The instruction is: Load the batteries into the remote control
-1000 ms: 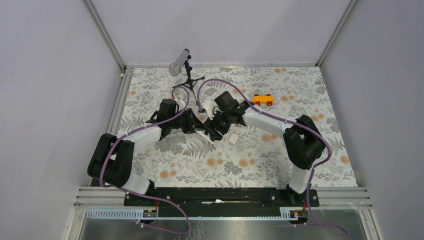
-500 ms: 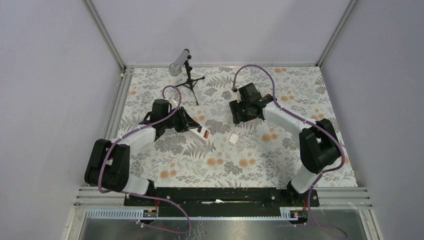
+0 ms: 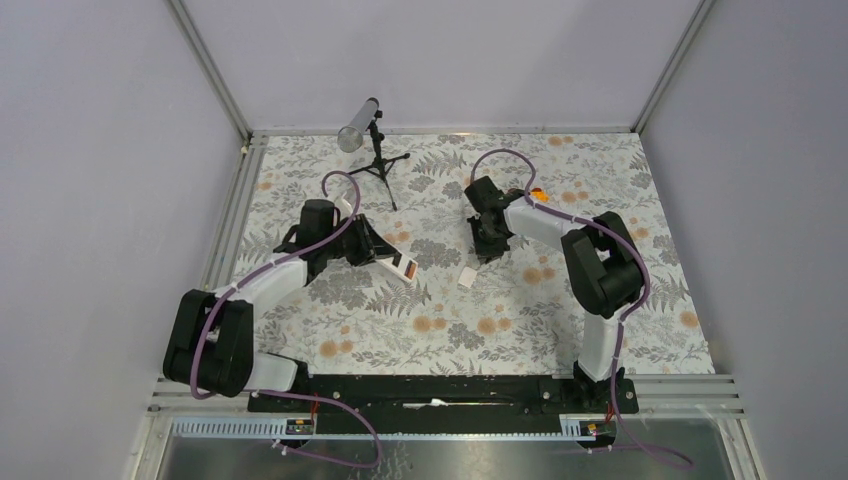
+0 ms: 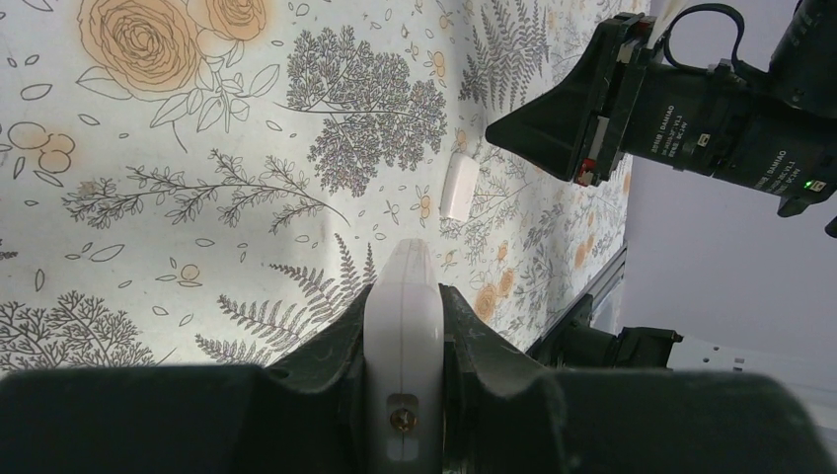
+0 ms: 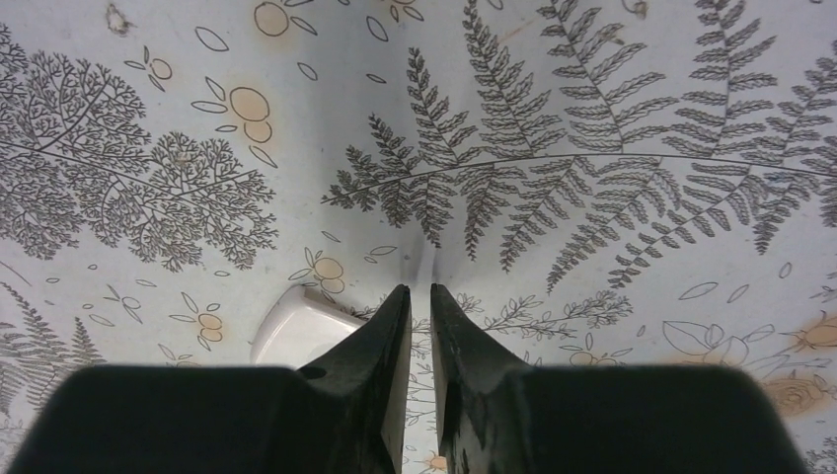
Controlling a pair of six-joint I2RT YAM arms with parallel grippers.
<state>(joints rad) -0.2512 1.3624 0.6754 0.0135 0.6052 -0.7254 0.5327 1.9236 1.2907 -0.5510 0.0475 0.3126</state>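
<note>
Remote control (image 3: 399, 267) shows its open battery bay from above but only its white edge in the wrist view, pinched by the left gripper (image 4: 405, 301); right gripper (image 5: 412, 296) closed, empty.

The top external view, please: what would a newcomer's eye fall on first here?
Probably the remote control, its open battery bay showing, clamped in the left gripper left of centre over the floral cloth. Next, the right gripper, shut and empty, pointing down close to a small white piece lying on the cloth. At the far edge a silvery tube stands on a black tripod.
</note>
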